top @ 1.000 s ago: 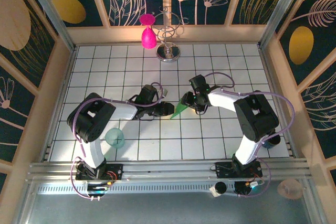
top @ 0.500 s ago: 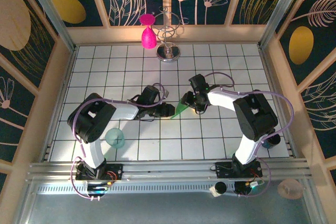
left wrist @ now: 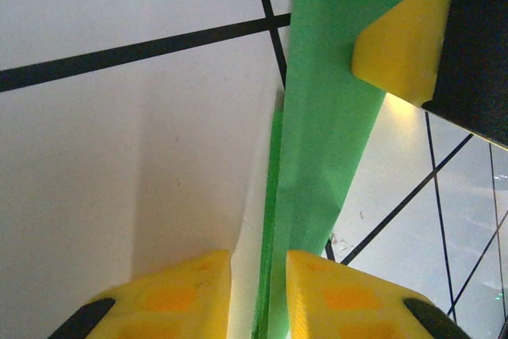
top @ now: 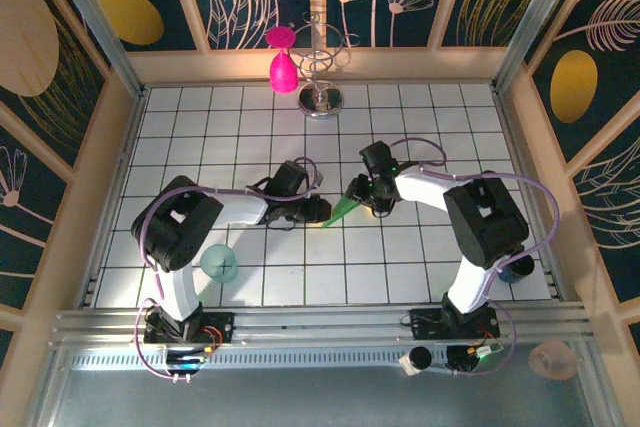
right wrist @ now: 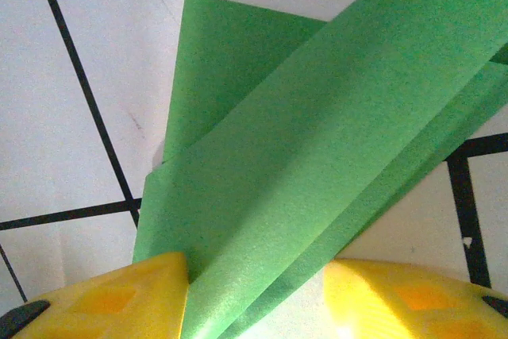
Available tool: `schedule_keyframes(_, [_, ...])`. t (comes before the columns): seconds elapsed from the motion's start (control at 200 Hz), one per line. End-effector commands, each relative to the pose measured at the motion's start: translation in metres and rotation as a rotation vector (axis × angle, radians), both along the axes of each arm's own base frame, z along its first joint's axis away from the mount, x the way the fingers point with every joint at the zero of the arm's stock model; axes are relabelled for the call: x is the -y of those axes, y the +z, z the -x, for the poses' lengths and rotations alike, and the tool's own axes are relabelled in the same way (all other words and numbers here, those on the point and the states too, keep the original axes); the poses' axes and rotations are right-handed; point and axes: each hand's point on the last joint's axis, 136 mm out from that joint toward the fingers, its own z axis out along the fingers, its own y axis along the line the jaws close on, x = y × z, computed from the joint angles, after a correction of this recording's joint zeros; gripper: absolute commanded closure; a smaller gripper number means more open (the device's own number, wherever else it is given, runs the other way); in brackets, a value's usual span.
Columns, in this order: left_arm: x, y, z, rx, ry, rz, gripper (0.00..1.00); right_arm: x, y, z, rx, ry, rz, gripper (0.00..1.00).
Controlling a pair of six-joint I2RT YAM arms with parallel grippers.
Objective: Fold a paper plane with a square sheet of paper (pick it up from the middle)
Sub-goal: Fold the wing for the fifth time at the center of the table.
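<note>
The paper plane (top: 343,209) is a narrow bright green dart lying aslant mid-table, nose toward the lower left. My right gripper (top: 358,194) stands half open around its wide tail end. In the right wrist view the splayed green layers (right wrist: 317,140) span from one yellow finger to the other of that gripper (right wrist: 255,299). My left gripper (top: 322,209) is at the nose end. In the left wrist view its jaws (left wrist: 258,299) stand narrowly open around the plane's folded edge (left wrist: 325,140), which touches the right-hand finger only. One right-gripper finger (left wrist: 401,37) rests against the paper.
A translucent teal cup (top: 220,263) stands near the left arm's elbow. A pink teardrop object (top: 283,69) hangs by a metal wire stand (top: 322,99) at the back. Wooden walls (top: 110,147) bound the tiled floor on three sides.
My left gripper has moved down slightly at the plane's nose end. The right gripper and the plane have stayed put.
</note>
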Motion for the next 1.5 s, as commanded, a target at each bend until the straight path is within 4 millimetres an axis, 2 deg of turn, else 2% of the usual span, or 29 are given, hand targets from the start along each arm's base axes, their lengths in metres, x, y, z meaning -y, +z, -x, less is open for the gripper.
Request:
schedule_keyframes(0.0, [-0.018,-0.044,0.016,-0.076,0.004,-0.143,0.75,0.009,-0.071,0.020,-0.103,-0.006,0.069,0.49])
schedule_keyframes(0.135, [-0.016,-0.036,0.012,-0.061,0.007,-0.137,0.76,0.012,-0.077,0.023,-0.117,-0.007,0.080,0.52])
schedule_keyframes(0.175, [-0.013,-0.029,0.009,-0.047,0.010,-0.124,0.76,0.006,-0.079,0.026,-0.118,0.009,0.084,0.52])
schedule_keyframes(0.365, [0.000,0.018,-0.003,0.034,0.022,-0.021,0.69,0.006,-0.082,0.027,-0.124,0.009,0.090,0.52])
schedule_keyframes(0.466, [0.003,0.025,-0.002,0.038,0.018,0.002,0.65,0.006,-0.081,0.027,-0.122,0.009,0.088,0.52])
schedule_keyframes(0.696, [0.007,0.009,0.005,0.002,-0.004,-0.038,0.65,0.006,-0.081,0.027,-0.122,0.008,0.087,0.52])
schedule_keyframes(0.896, [0.005,-0.007,0.009,-0.019,-0.020,-0.103,0.70,0.006,-0.081,0.027,-0.122,0.007,0.086,0.52])
schedule_keyframes(1.116, [-0.011,-0.034,0.012,-0.054,0.011,-0.216,0.75,0.002,-0.075,0.025,-0.113,0.009,0.068,0.52])
schedule_keyframes(1.256, [-0.018,-0.046,0.015,-0.075,0.016,-0.257,0.75,-0.005,-0.047,0.013,-0.050,0.019,0.025,0.51])
schedule_keyframes(1.397, [-0.019,-0.051,0.018,-0.087,0.009,-0.269,0.73,-0.013,0.004,-0.004,0.081,0.035,-0.044,0.50])
schedule_keyframes(1.497, [-0.020,-0.053,0.019,-0.089,0.006,-0.277,0.71,-0.012,0.038,-0.006,0.167,0.041,-0.078,0.48])
